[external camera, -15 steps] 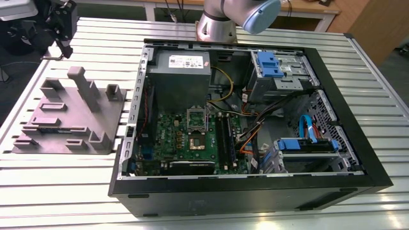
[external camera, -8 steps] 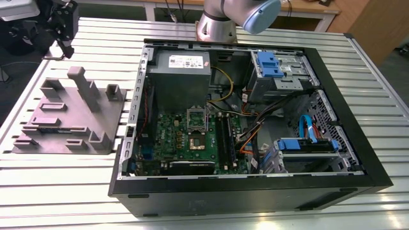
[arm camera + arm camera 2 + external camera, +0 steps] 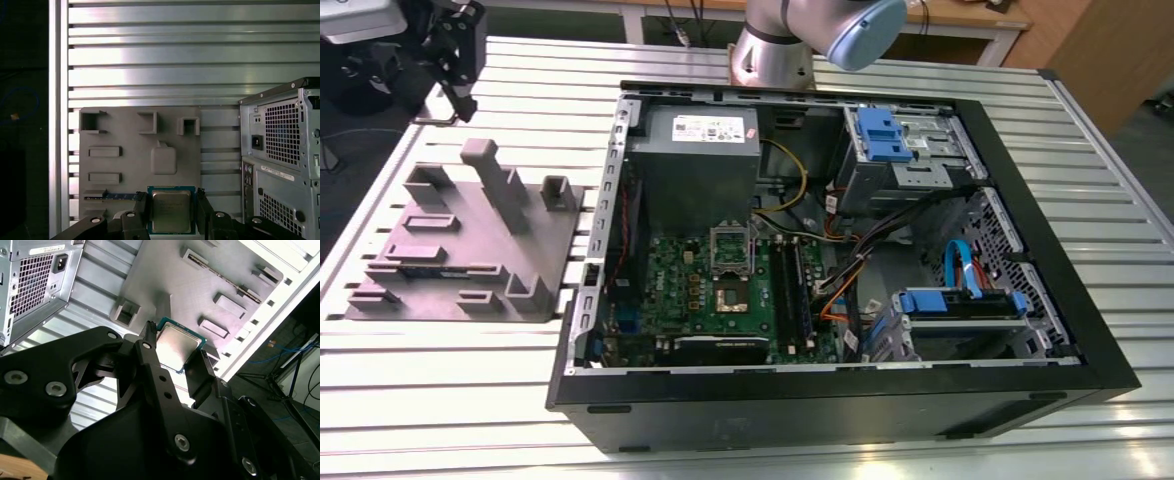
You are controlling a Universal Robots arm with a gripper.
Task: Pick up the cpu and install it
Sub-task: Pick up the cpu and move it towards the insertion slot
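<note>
The cpu (image 3: 171,211), a small square chip with a silvery top and a thin blue-green rim, sits between my two black fingers (image 3: 142,209) in both wrist views. My gripper (image 3: 171,202) is shut on it, one finger against each of two opposite edges. In the second wrist view the cpu (image 3: 176,349) hangs in the air well above the grey fixture block (image 3: 200,285). In the exterior view the black gripper body (image 3: 447,50) hovers at the far left, beyond the fixture block (image 3: 467,240). The motherboard socket (image 3: 731,293) inside the case lies bare with its metal frame (image 3: 730,245) hinged up.
The open computer case (image 3: 1067,330) lies on the slatted metal table (image 3: 440,400), to the exterior view's right of the fixture block. Inside are a grey power supply (image 3: 700,150), blue drive bays (image 3: 887,135) and loose cables (image 3: 854,270). The arm's base (image 3: 774,50) stands behind the case.
</note>
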